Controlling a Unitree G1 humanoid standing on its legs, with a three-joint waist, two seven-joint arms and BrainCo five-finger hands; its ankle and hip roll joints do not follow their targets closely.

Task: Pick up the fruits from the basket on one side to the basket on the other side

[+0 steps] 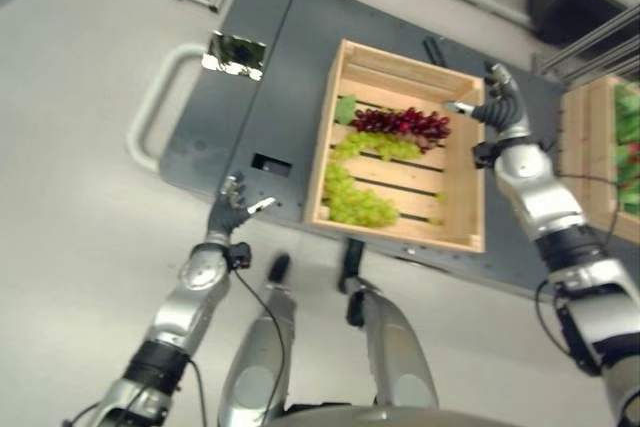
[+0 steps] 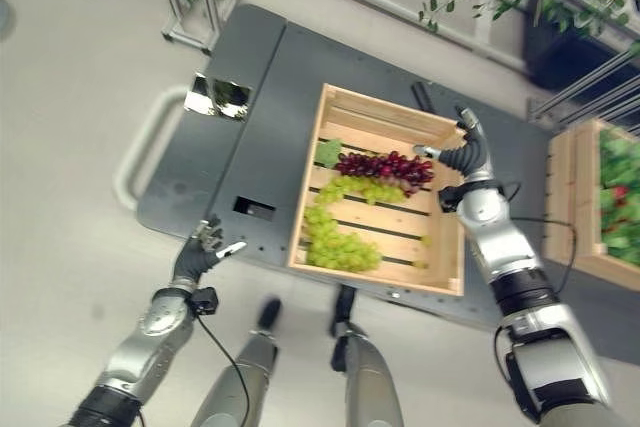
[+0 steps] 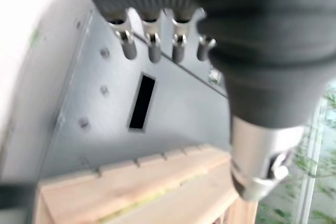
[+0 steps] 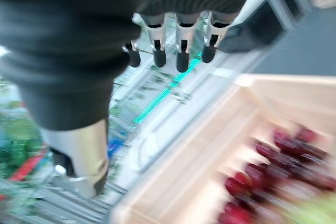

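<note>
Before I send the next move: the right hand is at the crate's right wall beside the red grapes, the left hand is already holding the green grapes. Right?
Not quite. The left eye view shows the left hand open and empty over the dark cart, outside the crate; the green grapes lie untouched inside. The right hand is by the right wall beside the red grapes.

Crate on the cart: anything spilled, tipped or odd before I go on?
Nothing stands out. The crate sits flat on the cart, red grapes and green grapes inside it. Right hand hovers at its rim, open and empty.
</note>
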